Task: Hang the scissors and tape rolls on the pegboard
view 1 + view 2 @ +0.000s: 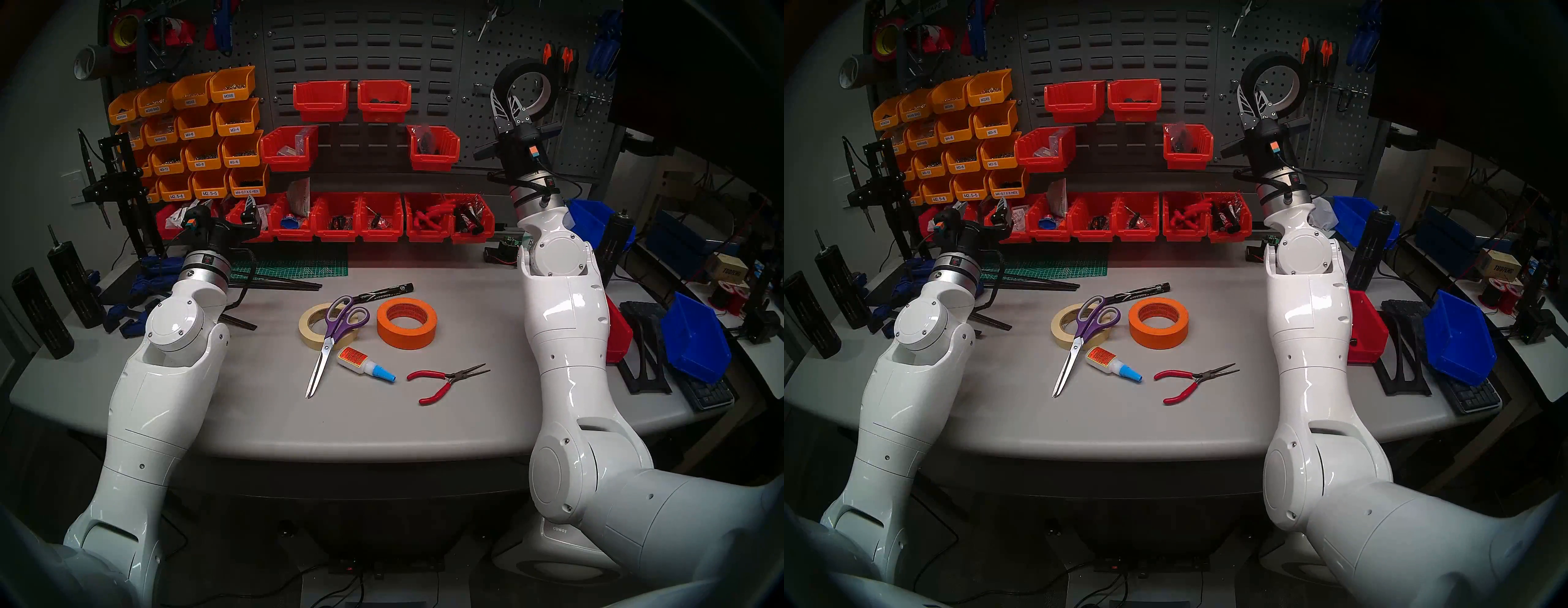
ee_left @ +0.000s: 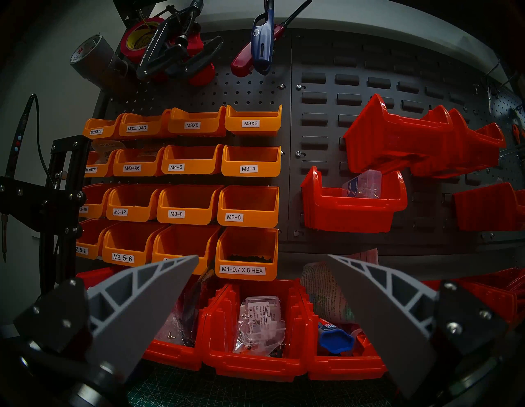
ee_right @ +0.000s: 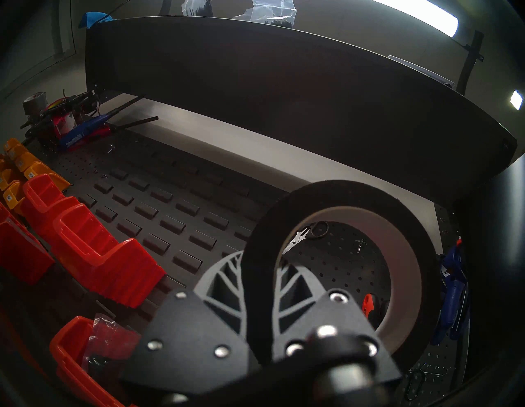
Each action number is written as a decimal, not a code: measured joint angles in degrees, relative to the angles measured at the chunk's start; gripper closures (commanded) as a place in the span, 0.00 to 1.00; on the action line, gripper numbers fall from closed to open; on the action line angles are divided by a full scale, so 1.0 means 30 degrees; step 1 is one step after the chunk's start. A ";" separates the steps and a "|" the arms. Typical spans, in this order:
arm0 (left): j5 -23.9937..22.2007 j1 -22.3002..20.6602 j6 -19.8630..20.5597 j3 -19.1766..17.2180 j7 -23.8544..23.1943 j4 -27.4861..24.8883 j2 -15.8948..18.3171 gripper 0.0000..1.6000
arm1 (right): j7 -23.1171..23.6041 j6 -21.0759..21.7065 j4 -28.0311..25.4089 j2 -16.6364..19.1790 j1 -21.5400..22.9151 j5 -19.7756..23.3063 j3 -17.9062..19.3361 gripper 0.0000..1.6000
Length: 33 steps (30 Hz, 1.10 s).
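My right gripper (image 1: 505,99) (image 3: 258,270) is raised at the upper right and shut on the wall of the black tape roll (image 1: 522,64) (image 3: 341,193), which has a white core. It holds the roll upright just in front of the pegboard (image 1: 594,127). The purple-handled scissors (image 1: 335,327) lie on the table with their handles across the cream tape roll (image 1: 304,327). To their right the orange tape roll (image 1: 405,339) lies flat. My left gripper (image 1: 248,212) (image 2: 264,257) hangs open and holds nothing, at the left in front of the red bins.
A glue bottle (image 1: 360,361), red-handled pliers (image 1: 441,380) and a black marker (image 1: 386,293) lie around the scissors. Orange-and-black screwdrivers (image 1: 560,55) hang just right of the held roll. Red bins (image 1: 382,216) line the table's back; a blue bin (image 1: 695,339) stands far right.
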 measured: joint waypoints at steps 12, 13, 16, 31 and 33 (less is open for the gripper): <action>0.0000 0.0000 0.0001 0.0000 0.0000 0.0000 0.0000 0.00 | -0.0513 -0.0450 0.1886 -0.0282 0.1179 -0.0039 0.0084 1.00; 0.0000 0.0000 0.0001 0.0000 0.0000 0.0000 0.0000 0.00 | -0.0540 -0.0475 0.1998 -0.0299 0.1248 -0.0033 0.0084 1.00; 0.0001 0.0000 0.0001 0.0000 0.0000 0.0000 0.0000 0.00 | -0.0669 -0.0577 0.2477 -0.0382 0.1573 -0.0009 0.0083 1.00; 0.0000 0.0001 0.0003 -0.0001 -0.0002 0.0001 0.0000 0.00 | -0.1452 -0.0803 0.4947 -0.0656 0.3122 0.0044 0.0008 1.00; 0.0000 0.0001 0.0003 -0.0001 -0.0002 0.0001 0.0000 0.00 | -0.1567 -0.0795 0.5271 -0.0671 0.3293 0.0041 0.0008 1.00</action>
